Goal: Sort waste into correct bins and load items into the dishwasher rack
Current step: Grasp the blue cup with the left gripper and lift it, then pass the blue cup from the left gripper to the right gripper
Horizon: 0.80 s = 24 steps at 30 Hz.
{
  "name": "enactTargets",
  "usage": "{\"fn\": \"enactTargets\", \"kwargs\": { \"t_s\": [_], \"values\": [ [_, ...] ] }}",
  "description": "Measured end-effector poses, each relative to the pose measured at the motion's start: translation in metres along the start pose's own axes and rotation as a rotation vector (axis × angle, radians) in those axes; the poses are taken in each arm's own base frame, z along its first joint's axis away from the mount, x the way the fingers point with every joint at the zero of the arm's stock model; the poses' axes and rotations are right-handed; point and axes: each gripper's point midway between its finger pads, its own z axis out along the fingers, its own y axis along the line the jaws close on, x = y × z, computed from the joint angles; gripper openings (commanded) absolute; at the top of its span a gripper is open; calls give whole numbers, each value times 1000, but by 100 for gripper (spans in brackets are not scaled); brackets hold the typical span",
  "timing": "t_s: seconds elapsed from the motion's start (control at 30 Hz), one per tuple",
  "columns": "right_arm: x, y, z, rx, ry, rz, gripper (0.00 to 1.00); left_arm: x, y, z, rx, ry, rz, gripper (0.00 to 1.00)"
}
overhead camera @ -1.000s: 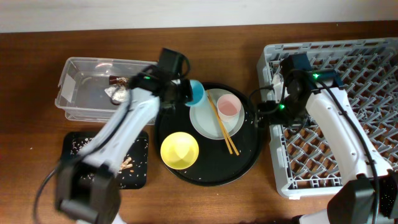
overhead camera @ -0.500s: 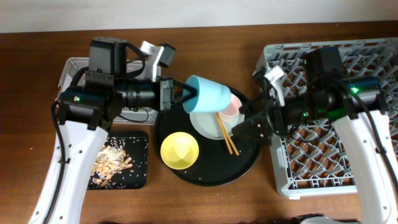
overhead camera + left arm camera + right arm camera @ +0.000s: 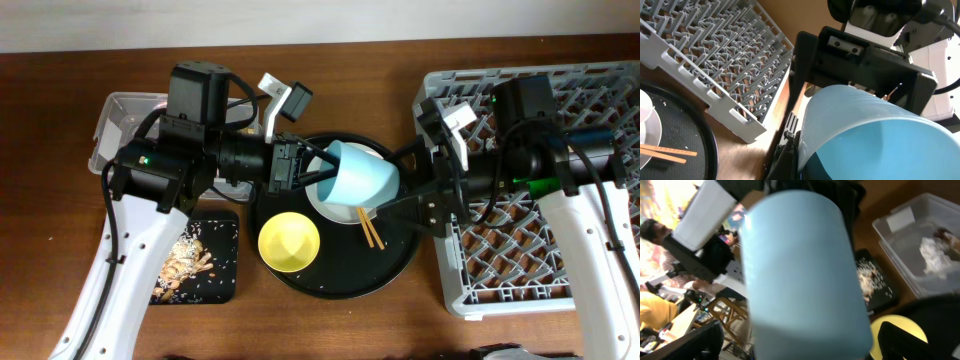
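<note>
My left gripper (image 3: 318, 172) is shut on the rim of the light-blue cup (image 3: 362, 180) and holds it on its side, high above the round black tray (image 3: 400, 262). In the left wrist view one finger presses the cup's wall (image 3: 875, 135). My right gripper (image 3: 412, 190) is open, a finger on either side of the cup's base, and the cup (image 3: 800, 275) fills the right wrist view. The yellow bowl (image 3: 289, 242) and the chopsticks (image 3: 370, 228) lie on the tray. The plate (image 3: 318, 203) is mostly covered and the pink cup is hidden.
The grey rack (image 3: 560, 260) stands at the right, its corner close to the tray (image 3: 715, 55). The clear tub (image 3: 120, 130) with white tissue (image 3: 935, 252) is at the far left. The flat black tray (image 3: 200, 265) holds beige scraps.
My left gripper has carried the blue cup up and to the right, from the tray's left rim to over the plate. My right gripper has moved, still open, round its base.
</note>
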Motion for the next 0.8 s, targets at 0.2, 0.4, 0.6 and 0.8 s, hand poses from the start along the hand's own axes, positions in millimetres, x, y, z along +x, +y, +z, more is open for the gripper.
{"fn": "enactTargets", "kwargs": {
  "t_s": [0.2, 0.4, 0.6, 0.8],
  "values": [
    [-3, 4, 0, -23, -18, -8, 84, 1, -1, 1, 3, 3, 2, 1],
    [-4, 6, 0, -35, -23, -7, 79, 0, -8, 9, 23, 10, 48, 1],
    [-2, 9, 6, -48, -3, -16, 67, 1, -12, 11, 36, 17, 56, 1],
    [-3, 8, 7, -47, -5, -39, 48, 1, -13, 11, 43, 17, 56, 0]
  ]
}}
